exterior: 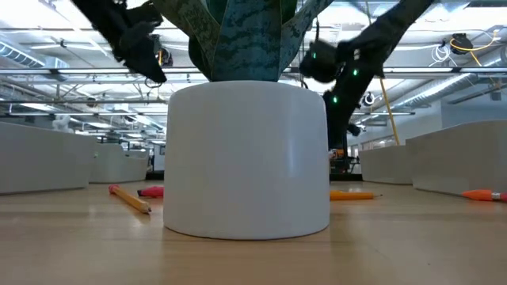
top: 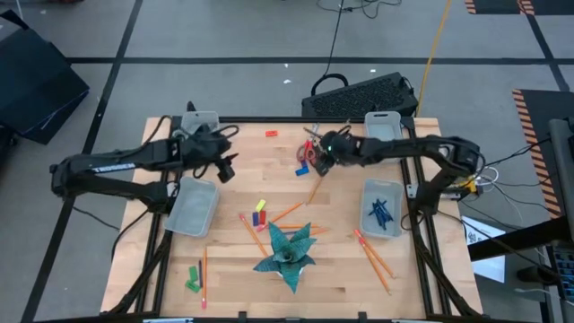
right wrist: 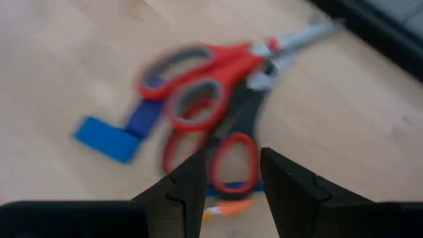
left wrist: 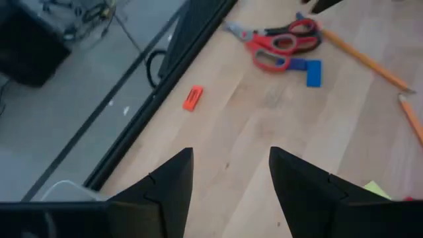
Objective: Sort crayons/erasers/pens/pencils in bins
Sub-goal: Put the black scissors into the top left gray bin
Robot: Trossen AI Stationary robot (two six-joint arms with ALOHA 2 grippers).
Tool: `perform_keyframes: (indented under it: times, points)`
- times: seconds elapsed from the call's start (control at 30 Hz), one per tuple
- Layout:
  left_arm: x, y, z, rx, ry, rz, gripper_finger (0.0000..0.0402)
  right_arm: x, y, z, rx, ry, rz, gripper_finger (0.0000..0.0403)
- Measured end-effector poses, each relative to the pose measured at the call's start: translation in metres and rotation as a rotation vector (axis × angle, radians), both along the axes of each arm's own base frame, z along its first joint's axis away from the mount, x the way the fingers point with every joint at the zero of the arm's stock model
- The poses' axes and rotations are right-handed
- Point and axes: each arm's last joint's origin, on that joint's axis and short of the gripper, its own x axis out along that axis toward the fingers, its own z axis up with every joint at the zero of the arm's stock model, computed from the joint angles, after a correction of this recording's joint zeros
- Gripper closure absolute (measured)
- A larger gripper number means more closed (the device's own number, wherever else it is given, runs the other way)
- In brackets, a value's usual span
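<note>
Left front corner: a green crayon [top: 194,279] and a pencil [top: 204,276] lie side by side near the table's [top: 224,269] edge, with bare wood around them.
Left bin [top: 192,207]: sits by the left edge, under the left arm; its contents cannot be made out.
Left gripper [left wrist: 230,173]: raised over the back left part of the table, fingers spread and grasping nothing; bare wood lies under it, open toward the orange eraser [left wrist: 192,98] near the back edge.
Far left bin [top: 201,120]: at the back edge, behind the left gripper.
Middle: a yellow crayon [top: 261,205], blue and red bits and several loose pencils lie just behind the plant [top: 289,252], which stands near the front edge.
Scissors [right wrist: 211,92]: a red-handled heap near the back edge, a blue eraser [right wrist: 106,139] touching it.
Right gripper [right wrist: 230,173]: right over the scissors, fingers parted either side of one handle loop, gripping nothing.
Far right bin [top: 383,125]: at the back edge.
Right bin [top: 384,208]: by the right edge, holds the pens [top: 381,213].
Right front: two pencils [top: 375,258] lie aslant, clear of the edge.
</note>
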Motion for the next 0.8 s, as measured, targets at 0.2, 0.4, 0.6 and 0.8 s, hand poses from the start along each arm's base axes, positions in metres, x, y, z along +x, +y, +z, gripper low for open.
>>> perform_keyframes:
  times: [0.2, 0.4, 0.6, 0.8]
  points:
    - [0.002, 0.001, -0.027, 0.1, -0.194, -0.034, 0.0199, 0.0, -0.033, -0.021, 0.115, 0.054, 0.006, 0.0271]
    - [0.008, 0.003, -0.036, 0.122, -0.244, -0.068, 0.0199, 0.013, -0.041, -0.026, 0.182, 0.126, 0.032, 0.0271]
    - [0.009, 0.004, -0.037, 0.108, -0.251, -0.059, 0.0199, 0.013, -0.04, -0.032, 0.203, 0.165, 0.026, 0.0286]
    - [0.009, 0.004, -0.037, 0.101, -0.259, -0.049, 0.0199, 0.013, -0.041, -0.032, 0.197, 0.153, 0.021, 0.0337]
